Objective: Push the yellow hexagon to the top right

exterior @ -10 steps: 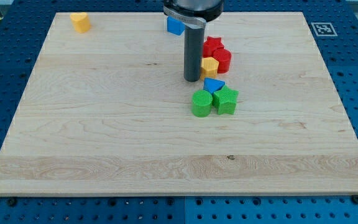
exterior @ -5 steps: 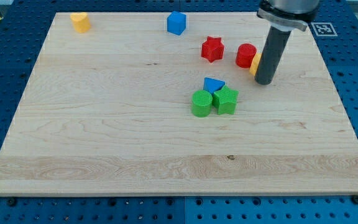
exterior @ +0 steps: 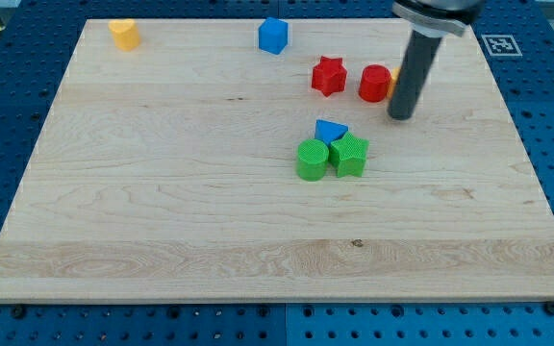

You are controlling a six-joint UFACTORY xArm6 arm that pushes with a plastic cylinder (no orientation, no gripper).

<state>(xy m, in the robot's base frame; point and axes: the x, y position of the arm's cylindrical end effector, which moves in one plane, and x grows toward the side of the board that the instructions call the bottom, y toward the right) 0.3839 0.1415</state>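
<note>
Rod and tip [exterior: 402,116] sit in the upper right of the frame; the tool is a plain rod with nothing to open or close, holding nothing. Only a thin sliver of the yellow hexagon [exterior: 391,85] shows, between the rod and the red cylinder [exterior: 375,84], touching both. A red star [exterior: 329,75] lies just left. Below, a blue triangle [exterior: 330,130], green cylinder [exterior: 311,160] and green star [exterior: 350,155] cluster together. A blue cube [exterior: 273,35] and another yellow block [exterior: 123,33] rest near the wooden board's [exterior: 162,211] top edge.

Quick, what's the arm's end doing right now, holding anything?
No pincer: my tip holds nothing, just right of the red cylinder block; the yellow hexagon block is mostly hidden behind the rod.
</note>
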